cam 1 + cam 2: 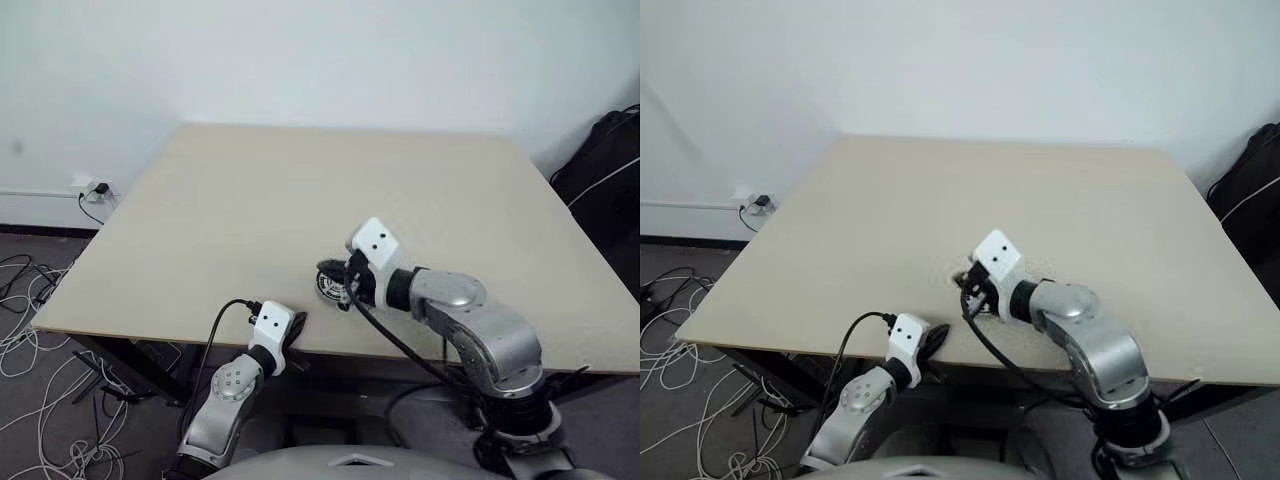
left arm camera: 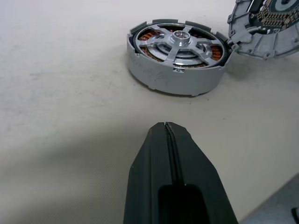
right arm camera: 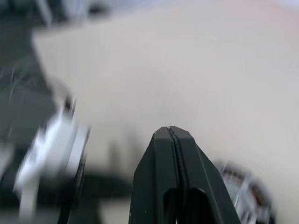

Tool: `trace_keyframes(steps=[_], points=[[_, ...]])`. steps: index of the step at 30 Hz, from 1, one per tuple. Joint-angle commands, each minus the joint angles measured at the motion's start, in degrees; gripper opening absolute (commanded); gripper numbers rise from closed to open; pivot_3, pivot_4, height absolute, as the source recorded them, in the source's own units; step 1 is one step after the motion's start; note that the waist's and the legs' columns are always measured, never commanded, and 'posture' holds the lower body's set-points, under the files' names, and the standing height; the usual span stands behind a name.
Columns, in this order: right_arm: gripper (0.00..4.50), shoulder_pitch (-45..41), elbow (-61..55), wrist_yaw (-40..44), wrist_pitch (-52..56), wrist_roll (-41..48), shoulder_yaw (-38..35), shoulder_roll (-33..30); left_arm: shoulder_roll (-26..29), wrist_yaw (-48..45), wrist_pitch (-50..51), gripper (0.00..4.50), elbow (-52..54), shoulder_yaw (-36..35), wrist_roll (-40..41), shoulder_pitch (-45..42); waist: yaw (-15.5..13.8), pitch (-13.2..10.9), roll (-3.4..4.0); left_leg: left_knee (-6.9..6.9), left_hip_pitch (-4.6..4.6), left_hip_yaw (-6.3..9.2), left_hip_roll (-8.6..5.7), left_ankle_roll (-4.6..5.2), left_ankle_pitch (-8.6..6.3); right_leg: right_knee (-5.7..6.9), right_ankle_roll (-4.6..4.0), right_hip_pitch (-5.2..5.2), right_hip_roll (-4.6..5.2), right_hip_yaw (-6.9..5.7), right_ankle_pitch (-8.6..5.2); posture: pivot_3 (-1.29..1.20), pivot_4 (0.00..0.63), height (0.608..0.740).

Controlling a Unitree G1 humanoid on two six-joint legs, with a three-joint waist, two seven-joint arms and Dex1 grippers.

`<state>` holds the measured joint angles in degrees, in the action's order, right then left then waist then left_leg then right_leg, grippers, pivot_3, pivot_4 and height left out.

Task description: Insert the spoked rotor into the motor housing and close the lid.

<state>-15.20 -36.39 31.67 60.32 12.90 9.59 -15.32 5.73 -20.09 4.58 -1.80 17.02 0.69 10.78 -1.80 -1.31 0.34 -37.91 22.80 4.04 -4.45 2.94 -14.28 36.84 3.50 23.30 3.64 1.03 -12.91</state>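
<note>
**Two claws clenched, nothing held**

Both of my claws are pressed shut on empty air. My left gripper (image 2: 167,128) sits low at the near edge of the table (image 1: 250,190), its two black fingers (image 2: 154,158) closed tight against each other with only a thin seam between them. It points across the tan surface toward the motor housing (image 2: 177,58), which lies flat on the table a little way beyond the fingertips, apart from them.

Looking along that left claw, I can see the spoked rotor (image 2: 180,42) already seated inside the housing: a silver hub with a few broad spokes, and the copper-brown windings showing through the gaps between them. The housing's grey outer wall is a low round drum.

Just beside the housing, touching or nearly touching its rim on the far side, the lid (image 2: 266,23) leans tilted rather than lying flat, its inner face with a circuit board and rows of gold-coloured contacts turned my way. It is not on the housing.

My right gripper (image 3: 170,130) is raised above the table, fingers likewise shut together and bare. From the head view, that wrist hangs over the spot where the motor parts (image 1: 330,283) lie near the front edge, partly hiding them. Along the right claw, the housing shows as a blur below the fingers.
</note>
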Motion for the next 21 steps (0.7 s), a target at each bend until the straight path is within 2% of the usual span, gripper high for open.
trace_keyframes(steps=[1,3,7,11,15,19,21], points=[[0.01,-0.2,1.3,-8.8,-6.2,-2.6,-4.6,4.1,0.1,-0.2,-0.6,0.00,1.7,-0.2,0.2,-0.3,0.0,0.0,0.00,0.00,0.00,0.00,-0.01,0.00,0.00,0.00,0.00,0.00,0.01,-0.01,0.00,0.00,0.000,0.740],[0.01,0.1,2.8,-15.0,-9.4,-4.8,-7.0,7.5,0.3,-0.4,-0.4,0.00,1.8,-0.1,0.1,-0.3,0.0,0.0,0.02,0.00,0.00,0.00,-0.01,0.00,0.00,0.01,-0.14,0.00,0.00,0.00,0.10,0.00,0.000,0.740],[0.01,1.6,5.7,-24.0,-14.5,-10.5,-9.1,9.0,0.7,-0.7,-0.1,0.00,1.9,0.1,0.1,-0.5,0.0,0.1,0.09,0.04,-0.01,-0.01,-0.03,-0.04,0.02,0.03,-0.26,0.03,-0.04,0.00,0.16,0.00,0.000,0.740],[0.01,4.1,7.9,-28.6,-15.3,-15.2,-9.1,7.5,0.9,-1.0,0.2,0.00,2.0,0.1,0.1,-0.6,0.1,0.1,0.28,0.11,-0.04,-0.03,-0.03,-0.06,0.03,0.04,-0.31,0.06,-0.06,0.02,0.15,0.00,0.000,0.740],[0.01,8.2,9.3,-28.5,-11.8,-20.9,-5.4,0.4,1.2,-1.3,0.6,0.00,2.1,0.2,0.0,-0.8,0.1,0.2,0.36,0.13,-0.07,-0.03,-0.03,-0.06,0.04,0.05,-0.48,0.03,-0.06,0.02,0.05,0.00,0.000,0.740],[0.01,10.0,8.0,-22.5,-4.0,-22.2,-0.3,-8.6,1.4,-1.6,0.8,0.00,2.1,0.3,0.0,-1.0,0.3,0.2,0.38,0.09,-0.12,-0.09,-0.02,-0.05,0.06,0.07,-0.62,-0.01,-0.07,0.05,-0.06,0.00,0.000,0.740],[0.01,10.3,6.8,-18.8,-0.2,-21.3,1.6,-12.9,1.5,-1.7,0.8,0.00,2.1,0.4,0.0,-1.0,0.3,0.2,0.37,0.07,-0.16,-0.09,0.01,-0.04,0.06,0.06,-0.39,-0.08,-0.08,0.03,-0.20,0.00,0.000,0.740]])
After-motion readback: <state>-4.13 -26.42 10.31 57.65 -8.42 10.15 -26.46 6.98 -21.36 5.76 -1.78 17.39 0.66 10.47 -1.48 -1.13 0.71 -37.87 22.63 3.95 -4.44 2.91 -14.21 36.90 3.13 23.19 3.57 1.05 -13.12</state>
